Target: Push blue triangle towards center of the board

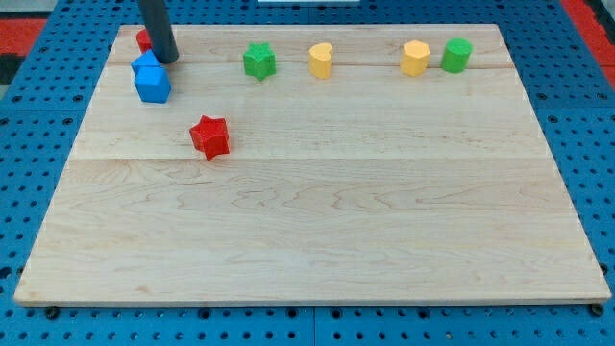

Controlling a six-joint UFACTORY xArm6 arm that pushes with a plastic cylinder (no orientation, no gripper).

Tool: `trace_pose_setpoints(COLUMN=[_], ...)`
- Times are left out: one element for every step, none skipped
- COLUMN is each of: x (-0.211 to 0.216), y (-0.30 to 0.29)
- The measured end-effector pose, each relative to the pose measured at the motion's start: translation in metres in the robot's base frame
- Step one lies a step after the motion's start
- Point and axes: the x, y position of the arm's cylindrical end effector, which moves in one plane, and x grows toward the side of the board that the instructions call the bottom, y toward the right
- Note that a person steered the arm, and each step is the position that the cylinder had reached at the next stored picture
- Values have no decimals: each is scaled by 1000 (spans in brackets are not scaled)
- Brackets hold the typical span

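Observation:
The blue triangle lies near the board's top left corner, touching a larger blue block just below it. My tip rests on the board right beside the triangle's right side, touching or almost touching it. The dark rod rises from there out of the view's top.
A red block sits above the triangle, partly hidden by the rod. A red star lies below and to the right. Along the top edge stand a green star, a yellow heart, a yellow hexagon and a green cylinder.

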Motion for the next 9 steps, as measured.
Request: trace_pose_setpoints(x=[12, 37, 57, 77, 101, 121, 103, 92, 99], y=[-3, -3, -11, -14, -14, -14, -27, -50, -60])
